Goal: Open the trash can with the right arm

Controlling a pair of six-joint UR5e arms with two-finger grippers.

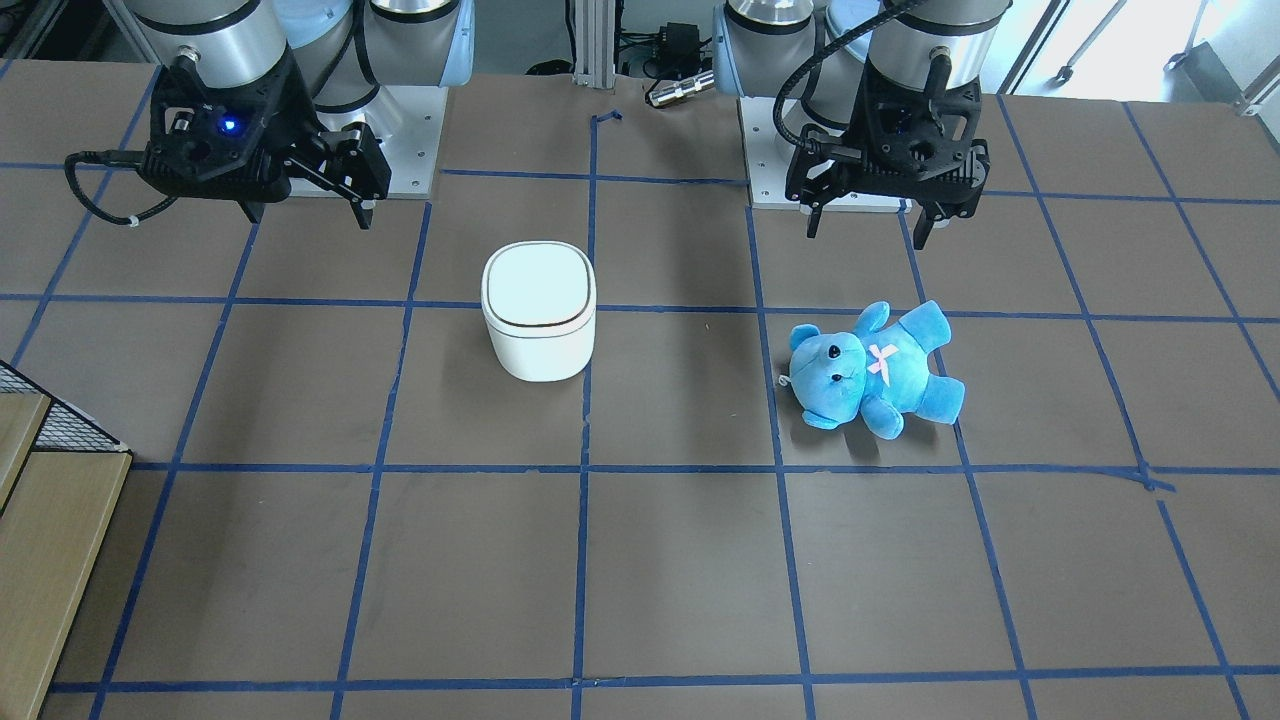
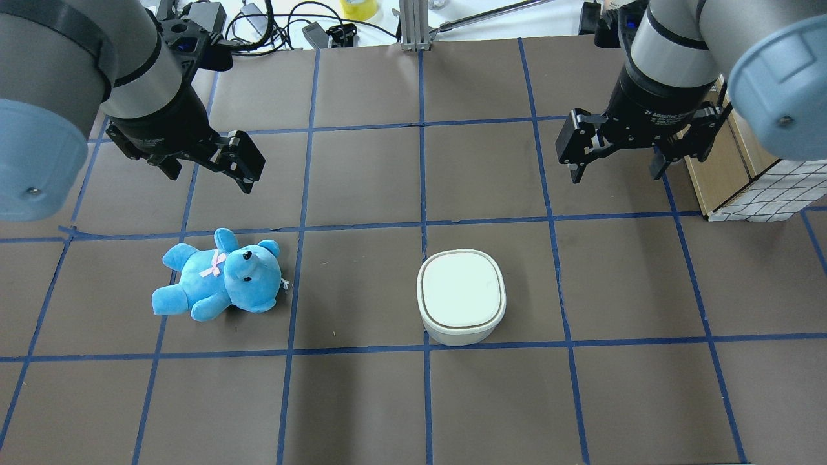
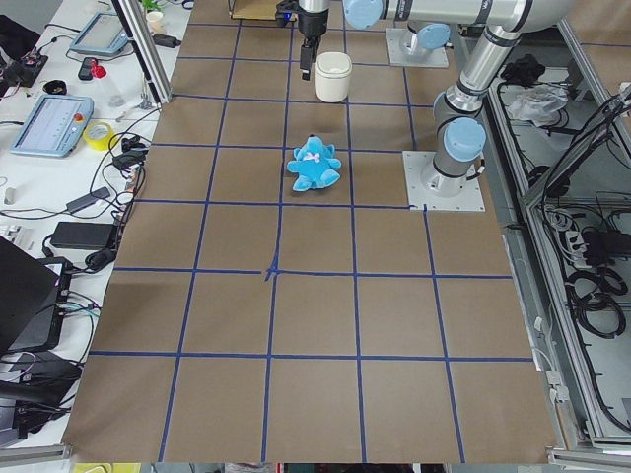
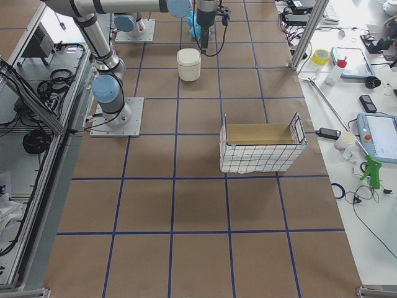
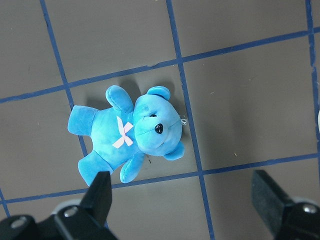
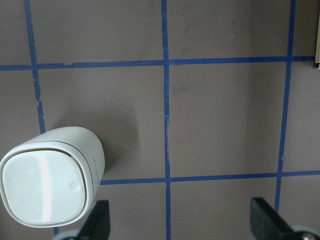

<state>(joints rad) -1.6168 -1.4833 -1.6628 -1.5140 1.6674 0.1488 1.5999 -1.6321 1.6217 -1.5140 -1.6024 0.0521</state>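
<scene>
The white trash can (image 1: 538, 310) stands upright on the brown table with its lid shut; it also shows in the overhead view (image 2: 460, 294) and at the lower left of the right wrist view (image 6: 47, 185). My right gripper (image 2: 615, 174) hangs open and empty above the table, farther out than the can and to its right, not touching it. In the front view this gripper (image 1: 308, 212) shows a blue light. My left gripper (image 2: 210, 181) is open and empty above a blue teddy bear (image 2: 219, 278).
The teddy (image 5: 130, 135) lies on its back to the can's left. A wire-mesh basket with cardboard walls (image 2: 762, 187) stands at the table's right edge beside my right arm. Cables and devices lie beyond the far edge.
</scene>
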